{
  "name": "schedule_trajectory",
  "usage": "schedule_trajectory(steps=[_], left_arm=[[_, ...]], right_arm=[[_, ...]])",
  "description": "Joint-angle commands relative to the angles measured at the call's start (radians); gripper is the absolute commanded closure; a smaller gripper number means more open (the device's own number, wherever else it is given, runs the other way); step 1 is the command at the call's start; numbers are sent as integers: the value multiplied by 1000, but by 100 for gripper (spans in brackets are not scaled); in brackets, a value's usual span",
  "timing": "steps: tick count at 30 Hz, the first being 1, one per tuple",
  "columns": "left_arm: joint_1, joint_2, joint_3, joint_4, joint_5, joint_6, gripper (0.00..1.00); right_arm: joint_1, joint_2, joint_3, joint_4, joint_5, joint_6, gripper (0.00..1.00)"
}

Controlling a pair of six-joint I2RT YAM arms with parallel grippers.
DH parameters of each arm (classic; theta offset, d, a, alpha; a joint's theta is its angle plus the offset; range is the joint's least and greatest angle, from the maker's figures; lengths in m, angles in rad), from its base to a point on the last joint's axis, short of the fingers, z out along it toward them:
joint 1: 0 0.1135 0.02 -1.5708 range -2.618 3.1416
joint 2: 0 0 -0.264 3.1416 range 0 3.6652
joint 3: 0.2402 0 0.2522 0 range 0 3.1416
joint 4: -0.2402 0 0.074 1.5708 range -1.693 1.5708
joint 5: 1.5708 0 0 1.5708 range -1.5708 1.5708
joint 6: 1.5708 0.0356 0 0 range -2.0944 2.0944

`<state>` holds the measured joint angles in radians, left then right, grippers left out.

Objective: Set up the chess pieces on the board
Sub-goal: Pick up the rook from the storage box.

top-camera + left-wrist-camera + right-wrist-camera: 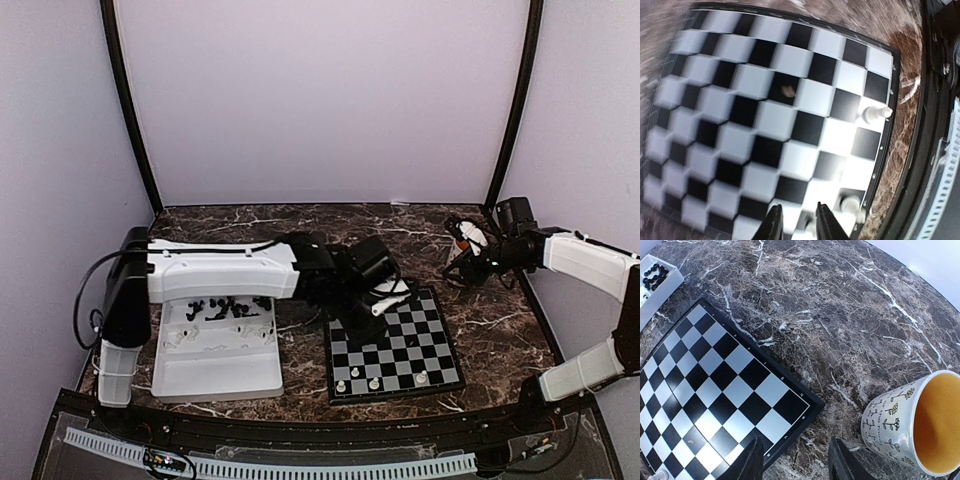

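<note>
The board [396, 345] lies flat on the dark marble table [300, 225], just right of the white tray [215, 378]. Three white pieces [374, 382] stand upright and apart from each other in the row along its near edge. A heap of black pieces [228, 304] lies at the far end of the tray. The left arm reaches across from the tray side, and the left gripper [797, 210] hangs over the board. Its wrist view is blurred, but the two fingers [774, 222] show a narrow gap with only board squares and a white piece seen below through it, so the jaws are slightly parted and hold nothing. The right gripper [796, 442] hovers off the board's far right corner above bare marble. Its jaws are part open and empty, and a patterned mug [892, 422] stands just to one side.
</note>
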<state>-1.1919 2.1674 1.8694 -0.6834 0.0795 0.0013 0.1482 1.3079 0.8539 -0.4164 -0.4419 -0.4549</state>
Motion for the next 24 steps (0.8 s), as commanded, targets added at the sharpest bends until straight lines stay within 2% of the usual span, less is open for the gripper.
schedule_trajectory(steps=[1, 4, 10, 16, 24], left_arm=[[84, -270, -177, 6, -195, -80, 71], [185, -411, -340, 5, -290, -153, 70], [332, -600, -689, 60, -298, -240, 69], [414, -623, -825, 104, -235, -268, 70], [462, -587, -879, 152, -205, -274, 71]], right_arm=[[-6, 5, 1, 4, -20, -5, 55], [-5, 7, 2, 5, -20, -8, 55], [-6, 14, 4, 2, -31, -10, 54], [-5, 10, 4, -4, -48, -16, 55], [-5, -20, -1, -20, -105, -42, 55]])
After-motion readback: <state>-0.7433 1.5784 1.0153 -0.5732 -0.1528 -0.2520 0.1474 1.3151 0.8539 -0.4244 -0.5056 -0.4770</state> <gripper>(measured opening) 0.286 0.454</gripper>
